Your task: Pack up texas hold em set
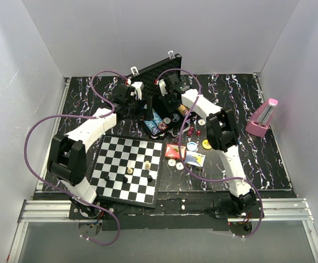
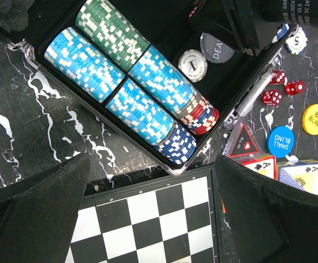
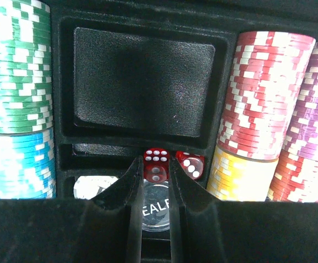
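Briefcase point(image 1: 158, 68) is laid open at the table's back centre, with chip rows point(image 2: 126, 82) seated in its foam. Left gripper point(image 2: 152, 167) is spread wide above the case's near edge and the chessboard point(image 2: 148, 224). Right gripper point(image 3: 155, 171) seems clenched on a red die point(image 3: 155, 159) over the dealer button point(image 3: 156, 211).

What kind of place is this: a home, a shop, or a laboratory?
Probably a laboratory robot cell, not a home. Plain white panels box in the black marbled table, and the left arm and right arm stand on aluminium rails at its near edge.
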